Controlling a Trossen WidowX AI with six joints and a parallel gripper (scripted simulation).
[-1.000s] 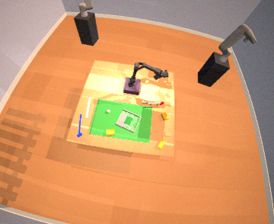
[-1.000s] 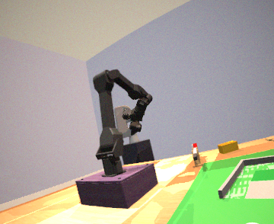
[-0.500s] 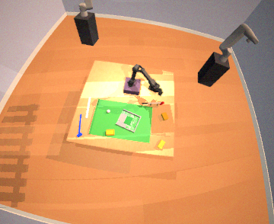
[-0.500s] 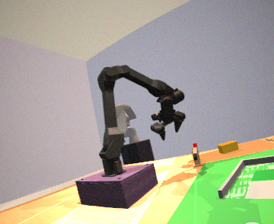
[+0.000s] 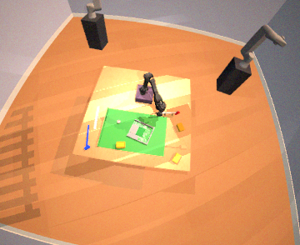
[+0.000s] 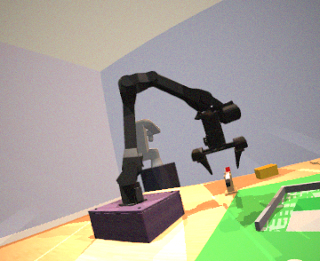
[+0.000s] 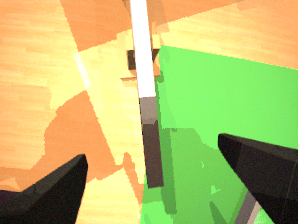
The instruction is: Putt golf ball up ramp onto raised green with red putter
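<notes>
Pincer [image 6: 220, 160] hangs wide open and unladen, pointing down over the red putter [image 7: 145, 75].

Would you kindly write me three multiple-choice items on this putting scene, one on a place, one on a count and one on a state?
1. Where does the golf ball lie?
A. On the green mat, near its corner toward the white bar
B. Inside the raised green's frame
C. On the purple base

2. How many yellow blocks are in the top view?
A. One
B. Three
C. Five

3. How is the claw?
A. Shut on the putter
B. Shut on nothing
C. Open, above the red putter

Answers:
1 A, the white ball sits on the mat, apart from the raised green.
2 B, one block is on the mat, two are off it.
3 C, the fingers stand wide apart either side of the shaft, with nothing between them.
</notes>
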